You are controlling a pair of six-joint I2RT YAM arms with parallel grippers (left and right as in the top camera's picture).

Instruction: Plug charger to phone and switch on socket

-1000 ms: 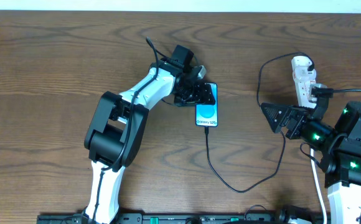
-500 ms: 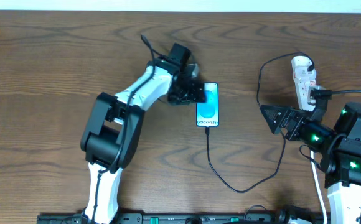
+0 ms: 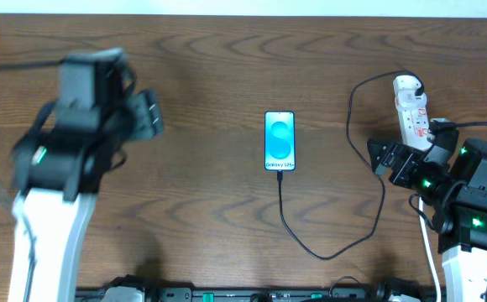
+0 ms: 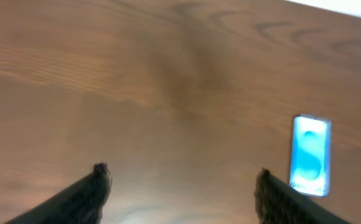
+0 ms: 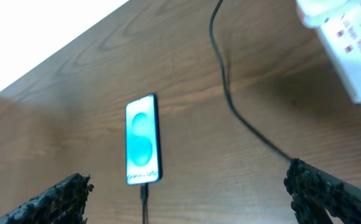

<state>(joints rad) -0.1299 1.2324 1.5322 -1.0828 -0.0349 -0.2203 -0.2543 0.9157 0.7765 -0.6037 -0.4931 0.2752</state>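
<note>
The phone [image 3: 280,141] lies flat at the table's middle, its cyan screen lit. The black charger cable [image 3: 311,247] has its tip in the phone's bottom edge [image 3: 280,174]. It loops right and up to the white socket [image 3: 411,107] at the far right. My left gripper [image 3: 147,113] is blurred, open and empty, far left of the phone. In the left wrist view it [image 4: 180,180] is open, with the phone [image 4: 310,155] to the right. My right gripper [image 3: 388,158] is open beside the socket's near end. In the right wrist view it [image 5: 187,180] frames the phone [image 5: 142,138]; the socket [image 5: 348,37] is at top right.
A white cord [image 3: 428,243] runs from the socket down past the right arm's base. The cable arcs up [image 3: 351,101] left of the socket. The table's far edge [image 3: 243,15] meets a white wall.
My left arm has moved away from the phone's side and swung far to the left, now blurred. My right gripper has shifted slightly right, toward the socket. The phone stays put.
</note>
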